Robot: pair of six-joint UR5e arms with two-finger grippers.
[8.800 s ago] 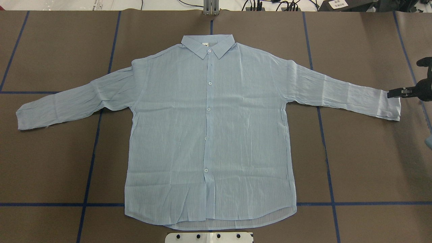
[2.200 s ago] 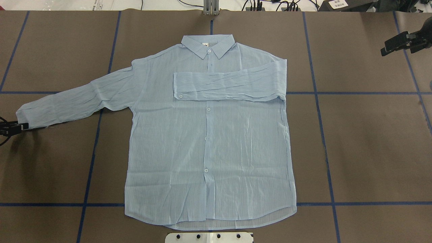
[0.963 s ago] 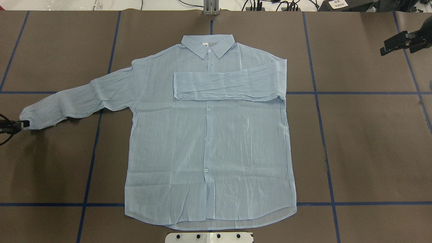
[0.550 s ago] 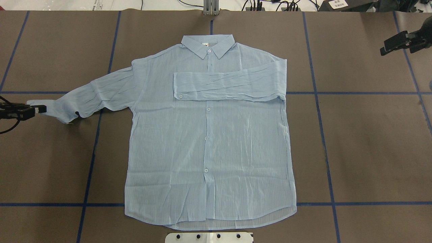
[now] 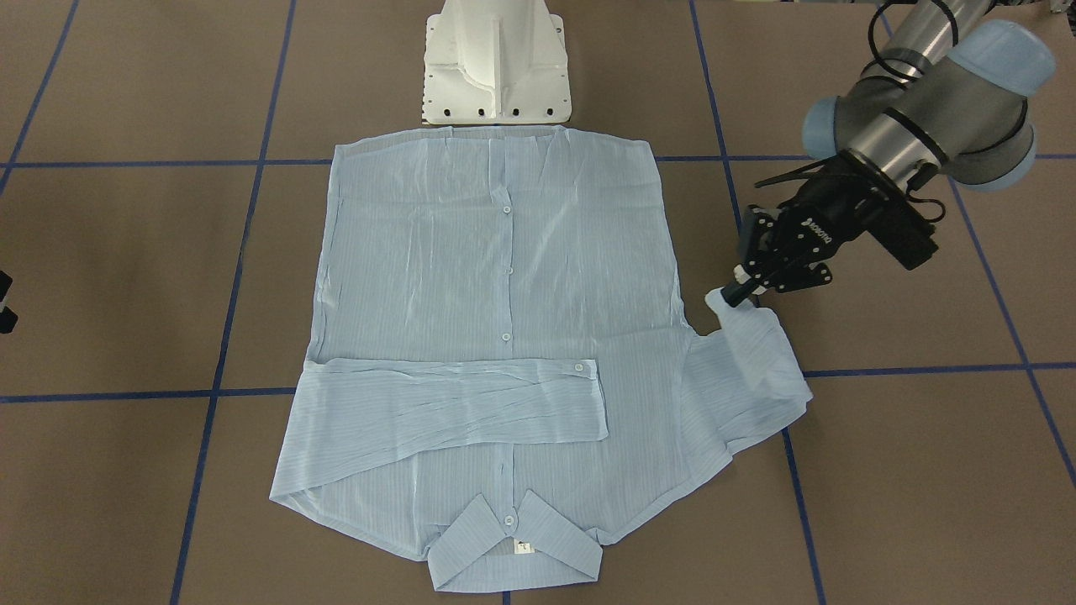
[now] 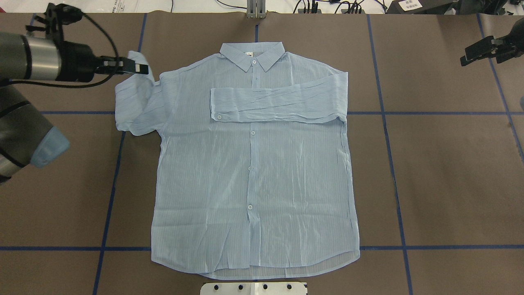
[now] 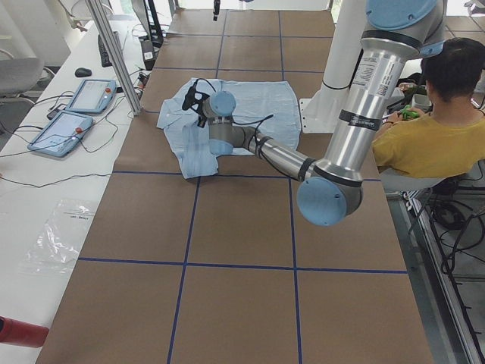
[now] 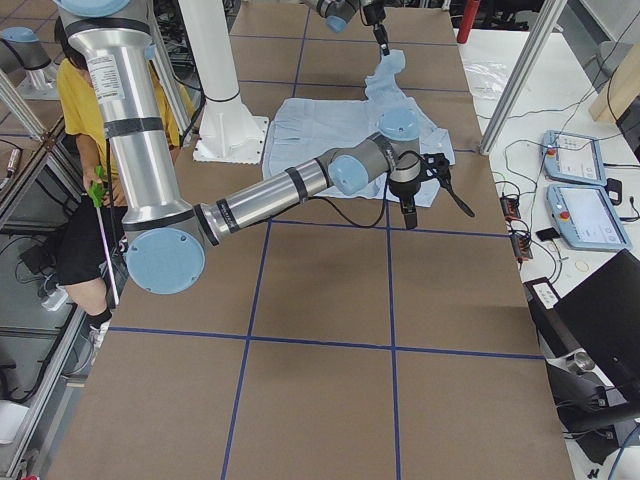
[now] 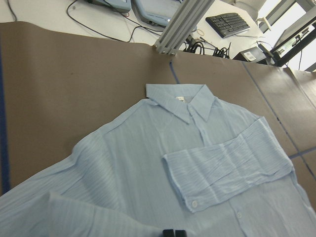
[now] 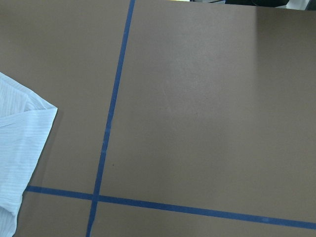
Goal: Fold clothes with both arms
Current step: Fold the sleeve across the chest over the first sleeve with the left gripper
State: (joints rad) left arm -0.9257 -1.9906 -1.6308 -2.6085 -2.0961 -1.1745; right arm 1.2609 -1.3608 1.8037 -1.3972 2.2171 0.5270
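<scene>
— What is lying on the bench [image 7: 30, 189]?
— Two pendants [image 7: 92, 95] and a bag [image 7: 59, 236] are lying there, a keyboard [image 9: 231, 23] too.
— Anyone near?
— A person [image 7: 432, 144] in yellow is sitting beside the table [image 6: 450, 184]; blue tape [image 6: 396, 192] is crossing it.

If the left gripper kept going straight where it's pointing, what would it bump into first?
Probably the front of the shirt, near the shoulder below the collar. The left gripper, shut on the sleeve cuff, points across and down at it; it is well above the table.
</scene>
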